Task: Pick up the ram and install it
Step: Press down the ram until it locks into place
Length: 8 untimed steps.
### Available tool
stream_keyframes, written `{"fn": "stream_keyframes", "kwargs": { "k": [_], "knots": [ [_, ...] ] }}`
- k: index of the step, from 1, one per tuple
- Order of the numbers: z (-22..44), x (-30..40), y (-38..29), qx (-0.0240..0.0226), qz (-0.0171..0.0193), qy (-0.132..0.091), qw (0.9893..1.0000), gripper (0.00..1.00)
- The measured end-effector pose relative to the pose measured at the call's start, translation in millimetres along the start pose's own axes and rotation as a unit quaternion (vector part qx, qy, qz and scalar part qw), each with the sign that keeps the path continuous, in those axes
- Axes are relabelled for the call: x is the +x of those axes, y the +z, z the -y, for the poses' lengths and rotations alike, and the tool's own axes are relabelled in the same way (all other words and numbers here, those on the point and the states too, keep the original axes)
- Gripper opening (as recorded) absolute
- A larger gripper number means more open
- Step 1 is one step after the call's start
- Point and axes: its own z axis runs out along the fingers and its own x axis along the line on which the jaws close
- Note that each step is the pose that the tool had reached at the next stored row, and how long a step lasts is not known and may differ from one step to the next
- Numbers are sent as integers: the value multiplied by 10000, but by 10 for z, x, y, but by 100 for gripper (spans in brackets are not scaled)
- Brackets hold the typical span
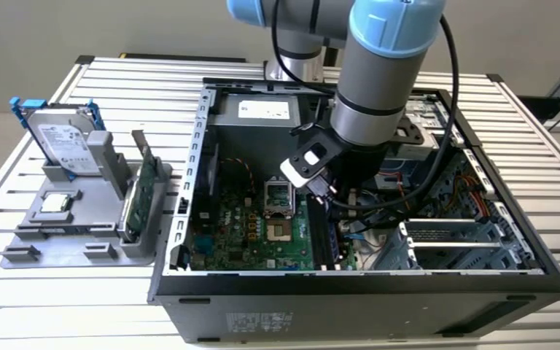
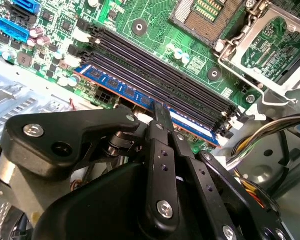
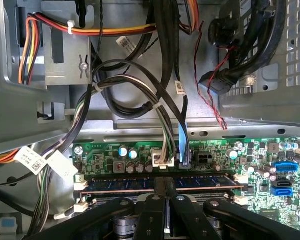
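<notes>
- The robot arm (image 1: 382, 80) is reaching down into an open computer case (image 1: 358, 292) lying on a slatted metal table (image 1: 553, 138), its gripper (image 1: 321, 195) hanging low over the green motherboard (image 1: 251, 233).
- In both wrist views the jaws are standing pressed close together over the top edge of the ram (image 2: 140, 97), a long blue-labelled stick sitting in the motherboard's memory slot (image 2: 155, 75) nearest the board's edge.
- Whether the jaws are actually pinching the ram or just touching its upper edge cannot be told.
- In the first wrist view the ram (image 3: 200, 182) is lying level in its slot, with white latches (image 3: 81, 185) at the ends, and the gripper (image 3: 166, 200) is meeting it about midway along its length.
- The empty black slots are running parallel beside the ram, between it and the open processor socket (image 2: 210, 15).
- Bundled cables (image 3: 140, 95) are hanging inside the case beyond the board's edge.
- At the exterior view's left, a grey holder (image 1: 85, 226) on the table is carrying a silver hard drive with blue rails (image 1: 61, 138) and an upright green expansion card (image 1: 139, 204), well apart from the gripper.
</notes>
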Motion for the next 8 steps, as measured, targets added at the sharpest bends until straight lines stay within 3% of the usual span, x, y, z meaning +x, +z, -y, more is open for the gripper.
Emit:
{"fn": "stream_keyframes", "kwargs": {
  "k": [8],
  "knots": [
    [3, 1, 29, 1, 5, 0, 10000, 0]
  ]
}}
